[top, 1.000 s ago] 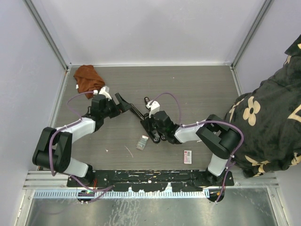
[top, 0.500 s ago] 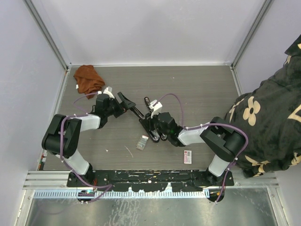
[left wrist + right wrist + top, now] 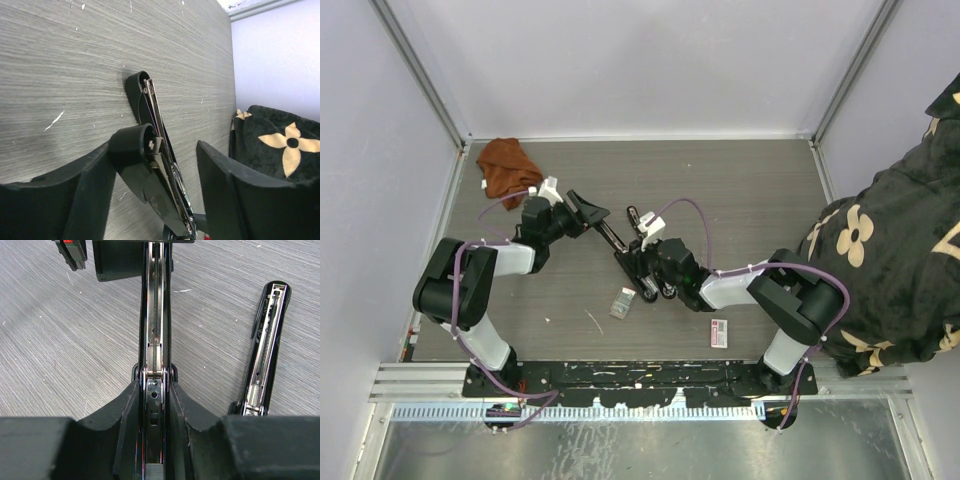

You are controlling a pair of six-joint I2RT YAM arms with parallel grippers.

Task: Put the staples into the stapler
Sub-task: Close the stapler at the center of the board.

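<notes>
My right fingers pinch the stiff stapler, my left fingers spread astride its far end; staples look light, brittle, so take the long sides.

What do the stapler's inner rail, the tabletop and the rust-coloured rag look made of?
The inner rail of the stapler looks like bright steel: silver and glinting against the black, probably plastic, body. The tabletop looks like matte grey wood-grain laminate, lightly scratched. The rag is soft cloth, crumpled into folds; weave unreadable.
</notes>
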